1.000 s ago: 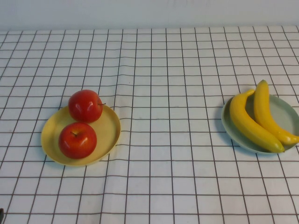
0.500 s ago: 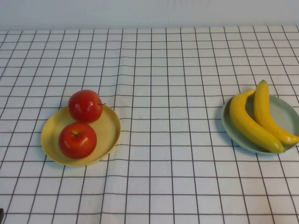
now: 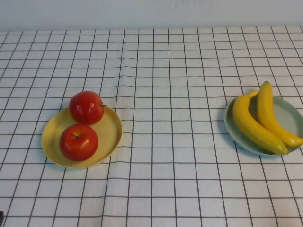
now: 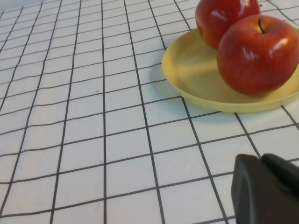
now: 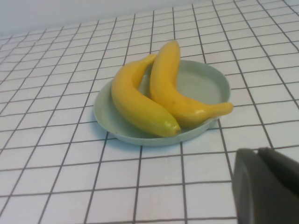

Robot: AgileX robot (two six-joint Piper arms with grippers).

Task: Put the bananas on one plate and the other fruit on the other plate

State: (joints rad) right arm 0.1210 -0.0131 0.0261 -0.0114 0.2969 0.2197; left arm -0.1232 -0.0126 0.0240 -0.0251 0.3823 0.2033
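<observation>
Two red apples (image 3: 86, 107) (image 3: 78, 142) lie on the pale yellow plate (image 3: 109, 130) at the left. Two yellow bananas (image 3: 253, 125) (image 3: 270, 113) lie side by side on the pale blue-green plate (image 3: 289, 116) at the right. Neither gripper shows in the high view. In the left wrist view my left gripper (image 4: 260, 157) is shut and empty over the cloth, apart from the yellow plate (image 4: 191, 70) and its apples (image 4: 257, 53). In the right wrist view my right gripper (image 5: 257, 150) is shut and empty, apart from the blue-green plate (image 5: 205, 81) and bananas (image 5: 135, 100).
A white cloth with a black grid (image 3: 170, 118) covers the table. A pale wall runs along the far edge. Nothing else stands on the cloth between the two plates.
</observation>
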